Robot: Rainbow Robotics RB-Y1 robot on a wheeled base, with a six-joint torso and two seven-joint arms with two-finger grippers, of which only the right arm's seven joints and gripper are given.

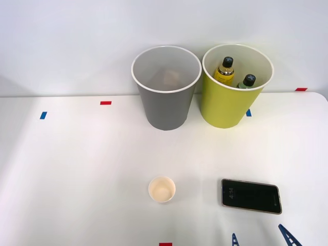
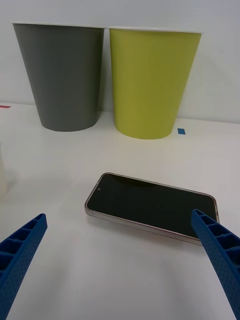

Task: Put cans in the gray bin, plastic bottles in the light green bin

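White table [image 1: 77, 169] under a pale wall, bearing gray bin [image 1: 165, 87] with something pale inside, beside light green bin [image 1: 237, 84] holding 2 black-capped plastic bottles [image 1: 225, 70], phone [image 1: 251, 196] showing 4:14, right gripper [image 1: 261, 241] spread wide, empty.

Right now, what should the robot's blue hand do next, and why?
Probably pull back and stop. Both plastic bottles already stand in the light green bin, and something sits at the bottom of the gray bin, perhaps the can. The open right gripper faces just a phone and paper cup, neither for sorting.
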